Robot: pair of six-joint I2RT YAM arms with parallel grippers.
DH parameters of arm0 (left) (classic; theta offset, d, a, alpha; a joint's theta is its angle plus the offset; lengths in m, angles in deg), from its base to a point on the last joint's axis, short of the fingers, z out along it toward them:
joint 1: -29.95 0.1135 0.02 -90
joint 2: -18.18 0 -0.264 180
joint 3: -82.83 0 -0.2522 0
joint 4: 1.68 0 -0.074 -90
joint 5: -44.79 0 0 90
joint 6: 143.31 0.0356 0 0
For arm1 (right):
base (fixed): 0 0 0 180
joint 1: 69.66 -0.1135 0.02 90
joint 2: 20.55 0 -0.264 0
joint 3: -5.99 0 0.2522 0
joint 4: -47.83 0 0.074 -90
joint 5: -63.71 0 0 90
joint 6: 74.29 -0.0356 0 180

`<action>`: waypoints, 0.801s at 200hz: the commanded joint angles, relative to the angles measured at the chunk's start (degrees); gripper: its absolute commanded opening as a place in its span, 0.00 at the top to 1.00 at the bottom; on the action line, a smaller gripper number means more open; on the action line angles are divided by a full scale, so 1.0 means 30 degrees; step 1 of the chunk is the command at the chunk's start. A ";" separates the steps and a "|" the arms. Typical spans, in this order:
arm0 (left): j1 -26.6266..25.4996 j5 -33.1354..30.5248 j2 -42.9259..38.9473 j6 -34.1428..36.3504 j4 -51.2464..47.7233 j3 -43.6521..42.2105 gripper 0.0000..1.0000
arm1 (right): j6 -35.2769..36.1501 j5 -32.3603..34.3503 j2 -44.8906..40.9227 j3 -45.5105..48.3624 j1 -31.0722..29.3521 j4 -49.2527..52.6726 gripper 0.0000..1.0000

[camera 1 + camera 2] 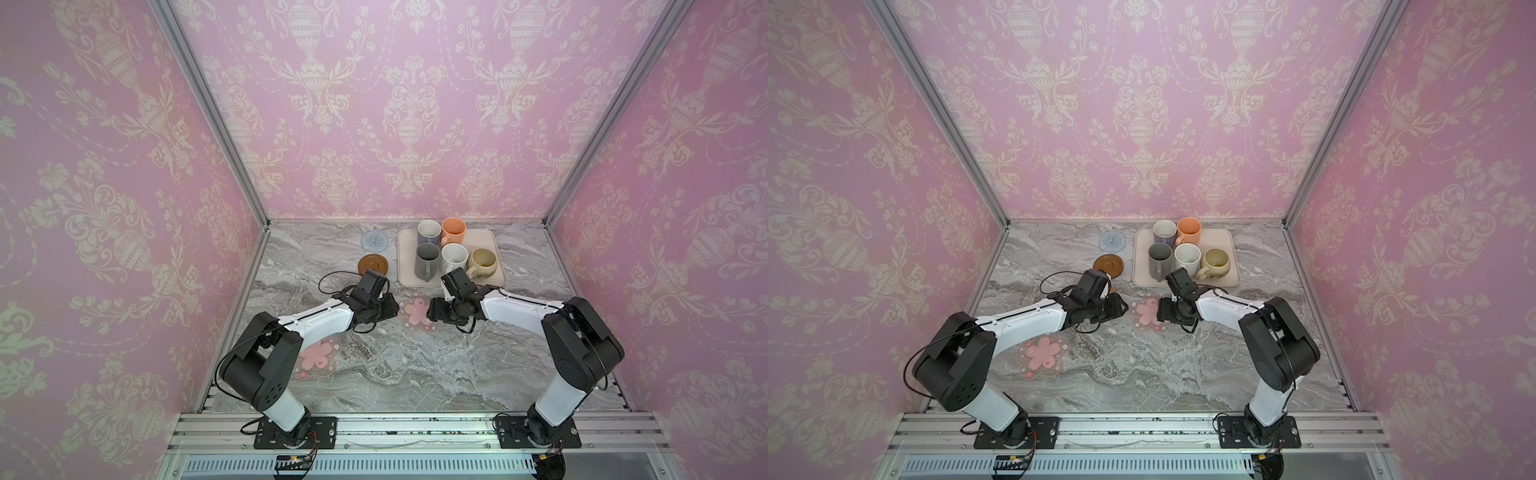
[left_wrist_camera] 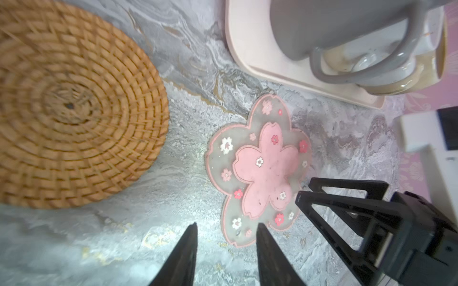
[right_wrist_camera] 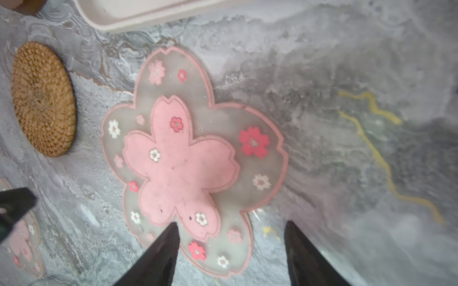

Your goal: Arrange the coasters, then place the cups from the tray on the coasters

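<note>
Five cups stand on the tray (image 1: 484, 243), at the far right of the surface (image 1: 415, 374). The lavender cup (image 1: 429, 232) and peach-orange cup (image 1: 453, 229) are at the back. The dark grey cup (image 1: 427, 257), speckled white cup (image 1: 454, 257) and beige-yellow cup (image 1: 482, 261) are in front.

Five coasters lie on the surface, all off the tray. The light-blue woven coaster (image 1: 374, 241) and brown disc coaster (image 1: 372, 264) sit just left of the tray. The rattan coaster (image 2: 74, 104) is near them (largely hidden under the left wrist in the top views). The middle flower coaster (image 1: 417, 311) lies between the two grippers, and the second flower coaster (image 1: 318, 357) is nearer, beside the left arm.

The left gripper (image 2: 226, 225) has its jaws partly parted and empty, just beside the middle flower coaster's edge. The right gripper (image 3: 231, 222) has its jaws wider apart, released and holding nothing. One tip is over a petal of that coaster, but whether it touches cannot be told.
</note>
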State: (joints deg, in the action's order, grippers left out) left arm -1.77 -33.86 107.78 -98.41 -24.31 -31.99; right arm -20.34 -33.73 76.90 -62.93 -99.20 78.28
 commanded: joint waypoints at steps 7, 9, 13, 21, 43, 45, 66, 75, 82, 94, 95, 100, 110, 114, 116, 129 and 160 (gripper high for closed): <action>0.0890 -0.1409 -0.2411 0.1781 -0.4348 0.0246 0.58 | 0.0254 0.0951 -0.1986 0.0349 0.0033 0.1411 0.32; 0.0961 -0.1492 -0.2613 0.1811 -0.4606 0.0178 0.58 | 0.0280 0.0978 -0.2117 0.0341 0.0018 0.1476 0.31; 0.1160 -0.1666 -0.2963 0.1824 -0.5088 0.0036 0.57 | 0.0347 0.1061 -0.2367 0.0362 -0.0051 0.1606 0.31; 0.1634 -0.1841 -0.3680 0.1870 -0.5989 -0.0339 0.57 | 0.0472 0.1207 -0.2829 0.0289 -0.0177 0.1849 0.32; 0.3255 -0.2217 -0.6167 0.1930 -0.7859 -0.1918 0.56 | 0.0475 0.1429 -0.3499 -0.0218 -0.1140 0.2319 0.32; 0.3391 -0.2294 -0.6467 0.1914 -0.7989 -0.2069 0.56 | 0.0475 0.1434 -0.3506 -0.0277 -0.1279 0.2355 0.32; 0.5307 -0.2377 -0.9120 0.1879 -0.9347 -0.3677 0.55 | 0.0477 0.1290 -0.3075 -0.1062 -0.2827 0.2099 0.32; 0.6194 -0.1928 -0.9968 0.1985 -0.9707 -0.4181 0.53 | 0.0292 0.0961 -0.2645 -0.1458 -0.3469 0.1709 0.32; 0.6848 -0.1548 -1.0447 0.2056 -1.0073 -0.4446 0.53 | 0.0077 0.0668 -0.2282 -0.1744 -0.3965 0.1364 0.32; 0.7851 -0.0948 -1.0946 0.2186 -1.0594 -0.4849 0.52 | -0.0162 0.0204 -0.1526 -0.2347 -0.4794 0.0769 0.32; 0.7938 -0.0902 -1.0973 0.2194 -1.0617 -0.4886 0.52 | -0.0166 0.0171 -0.1462 -0.2411 -0.4856 0.0723 0.32; 0.8338 -0.0643 -1.1118 0.2256 -1.0720 -0.5064 0.52 | -0.0195 0.0069 -0.1143 -0.2730 -0.5189 0.0630 0.32; 0.8980 -0.0240 -1.1439 0.2185 -1.0957 -0.5467 0.52 | -0.0115 -0.0106 -0.0422 -0.3487 -0.5898 0.0576 0.32; 0.9095 -0.0227 -1.1608 0.2064 -1.0987 -0.5570 0.52 | -0.0071 -0.0213 -0.0115 -0.3795 -0.6163 0.0583 0.32; 0.9136 -0.0251 -1.1709 0.1970 -1.0968 -0.5641 0.52 | -0.0013 -0.0273 0.0043 -0.3859 -0.6270 0.0610 0.32; 0.9303 -0.0477 -1.2270 0.1495 -1.1142 -0.5743 0.50 | 0.0164 -0.0584 0.0969 -0.5240 -0.7136 0.0779 0.32; 1.0475 -0.1585 -1.3761 0.0086 -1.1720 -0.6400 0.47 | 0.0477 -0.1442 0.2886 -0.6961 -0.8578 0.0791 0.32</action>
State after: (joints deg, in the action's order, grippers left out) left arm 26.95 -36.85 69.62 -94.76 -56.09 -49.52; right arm -20.21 -35.19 82.65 -80.02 -122.47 80.45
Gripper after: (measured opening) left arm 0.528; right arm 0.684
